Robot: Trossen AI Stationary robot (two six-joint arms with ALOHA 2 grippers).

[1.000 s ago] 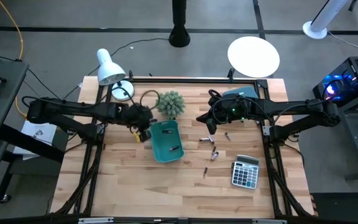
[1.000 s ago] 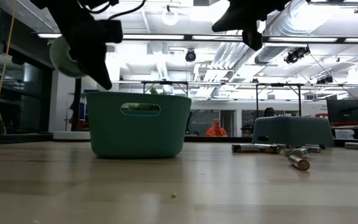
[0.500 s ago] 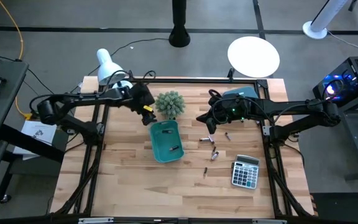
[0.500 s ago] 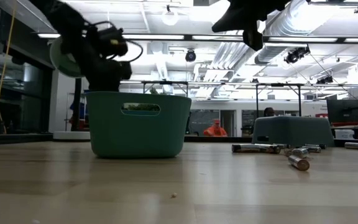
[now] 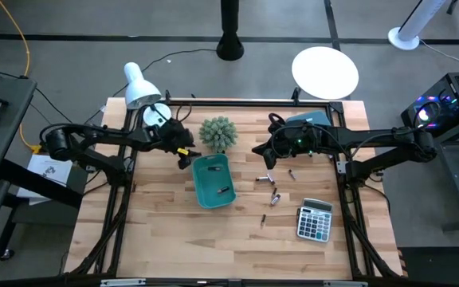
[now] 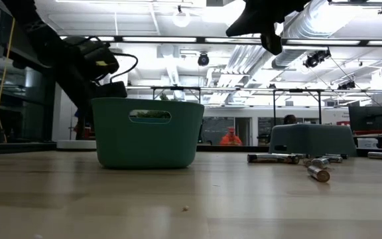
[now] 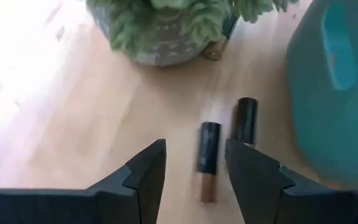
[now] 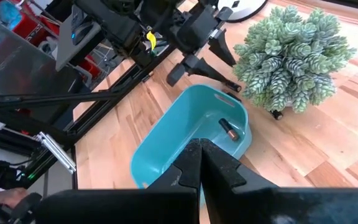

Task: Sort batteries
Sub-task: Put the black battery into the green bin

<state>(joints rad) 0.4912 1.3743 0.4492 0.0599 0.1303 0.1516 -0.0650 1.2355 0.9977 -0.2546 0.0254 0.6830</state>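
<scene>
My left gripper [image 5: 185, 153] is open and low by the far left corner of the teal tray [image 5: 200, 182]. In the left wrist view its fingers [image 7: 194, 165] stand to either side of a dark battery with a copper end [image 7: 208, 155] that lies on the wood. A second dark battery [image 7: 246, 120] lies beside the tray wall [image 7: 334, 93]. My right gripper [image 5: 268, 161] is shut and hangs high [image 6: 270, 36] over the table's middle. Several loose batteries [image 5: 275, 195] lie right of the tray, and two batteries lie inside it.
A potted succulent [image 5: 217, 133] stands just beyond the tray, close to my left gripper. A grey calculator [image 5: 315, 221] lies near the right edge. A second teal tray [image 5: 310, 119] sits at the far right, and a white desk lamp [image 5: 139, 86] at the far left corner.
My left gripper has swung from the tray's left side toward the far edge, then come back a little and down to the tray's far left corner, by the succulent. My right arm has kept still.
</scene>
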